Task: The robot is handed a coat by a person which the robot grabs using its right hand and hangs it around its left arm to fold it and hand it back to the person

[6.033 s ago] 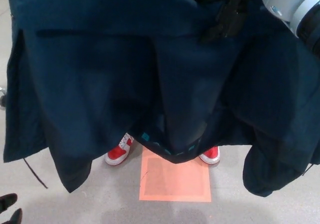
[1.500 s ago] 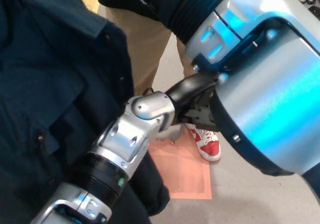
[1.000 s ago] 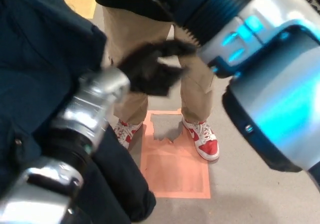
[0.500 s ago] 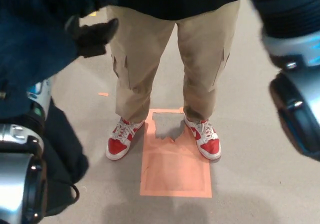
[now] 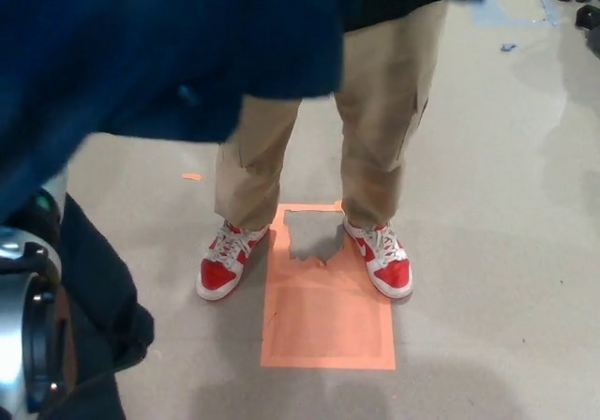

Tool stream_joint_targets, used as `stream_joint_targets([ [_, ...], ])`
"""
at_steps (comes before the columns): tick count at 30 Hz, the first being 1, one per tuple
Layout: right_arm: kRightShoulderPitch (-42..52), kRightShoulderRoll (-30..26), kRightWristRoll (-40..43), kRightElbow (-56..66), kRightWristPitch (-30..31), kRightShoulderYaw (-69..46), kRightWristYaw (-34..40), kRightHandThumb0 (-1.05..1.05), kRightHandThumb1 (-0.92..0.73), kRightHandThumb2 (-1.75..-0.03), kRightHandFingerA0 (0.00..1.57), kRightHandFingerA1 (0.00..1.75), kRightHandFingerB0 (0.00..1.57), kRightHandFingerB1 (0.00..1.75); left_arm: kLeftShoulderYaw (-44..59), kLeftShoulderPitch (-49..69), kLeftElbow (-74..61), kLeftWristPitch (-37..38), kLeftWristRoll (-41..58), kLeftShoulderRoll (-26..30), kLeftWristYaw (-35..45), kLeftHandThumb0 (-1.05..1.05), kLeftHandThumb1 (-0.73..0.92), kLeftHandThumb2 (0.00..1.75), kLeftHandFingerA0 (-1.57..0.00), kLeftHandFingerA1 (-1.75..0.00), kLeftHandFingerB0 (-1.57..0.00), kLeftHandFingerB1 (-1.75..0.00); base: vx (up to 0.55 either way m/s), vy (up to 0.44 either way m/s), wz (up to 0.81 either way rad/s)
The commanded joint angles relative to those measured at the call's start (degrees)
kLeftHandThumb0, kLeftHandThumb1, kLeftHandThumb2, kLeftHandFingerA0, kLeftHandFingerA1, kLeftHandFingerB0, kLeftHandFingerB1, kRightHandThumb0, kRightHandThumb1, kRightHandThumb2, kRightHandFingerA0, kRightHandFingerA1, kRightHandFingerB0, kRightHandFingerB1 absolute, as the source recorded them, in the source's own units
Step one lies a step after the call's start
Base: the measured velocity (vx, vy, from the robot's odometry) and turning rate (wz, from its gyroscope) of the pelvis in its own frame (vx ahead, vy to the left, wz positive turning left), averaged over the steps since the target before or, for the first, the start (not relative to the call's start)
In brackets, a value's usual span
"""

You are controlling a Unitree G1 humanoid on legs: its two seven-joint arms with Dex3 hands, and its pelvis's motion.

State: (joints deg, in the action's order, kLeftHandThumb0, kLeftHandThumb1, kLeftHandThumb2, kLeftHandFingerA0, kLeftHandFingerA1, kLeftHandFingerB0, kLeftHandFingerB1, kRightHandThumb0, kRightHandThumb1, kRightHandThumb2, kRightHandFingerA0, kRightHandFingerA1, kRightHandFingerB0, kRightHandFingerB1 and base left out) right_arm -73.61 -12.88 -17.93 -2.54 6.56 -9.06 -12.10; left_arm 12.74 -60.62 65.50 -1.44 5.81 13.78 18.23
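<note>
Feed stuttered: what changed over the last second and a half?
The right arm has left the picture rightward. The coat has spread right across the top, hiding the left hand; it drapes the left arm. The person's shoes and the orange floor patch stayed put.

1 head camera looks steeply down past the close coat at the floor ahead.
</note>
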Motion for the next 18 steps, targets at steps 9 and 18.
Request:
stream_joint_targets([
  [9, 46.02, 0.47, 6.49, 4.45, 1.5, -4.86, -2.26, -0.33, -0.86, -0.67, 1.11, 0.55, 1.13, 0.69, 1.61, 0.09, -0.13, 3.83, 1.56, 1.71, 1.02, -0.69, 0.75, 0.62, -0.25, -0.33, -0.18, -0.29, 0.0, 0.0, 0.0],
  [18, 61.27, -7.21, -9.45, -20.27, -6.79, 17.15, -2.53, -0.28, -0.83, -0.65, 1.02, 0.56, 1.02, 0.79, 1.3, 1.71, -0.7, 4.13, 1.11, 2.56, 1.61, -0.7, 0.76, 0.63, -0.24, -0.32, -0.19, -0.29, 0.0, 0.0, 0.0],
])
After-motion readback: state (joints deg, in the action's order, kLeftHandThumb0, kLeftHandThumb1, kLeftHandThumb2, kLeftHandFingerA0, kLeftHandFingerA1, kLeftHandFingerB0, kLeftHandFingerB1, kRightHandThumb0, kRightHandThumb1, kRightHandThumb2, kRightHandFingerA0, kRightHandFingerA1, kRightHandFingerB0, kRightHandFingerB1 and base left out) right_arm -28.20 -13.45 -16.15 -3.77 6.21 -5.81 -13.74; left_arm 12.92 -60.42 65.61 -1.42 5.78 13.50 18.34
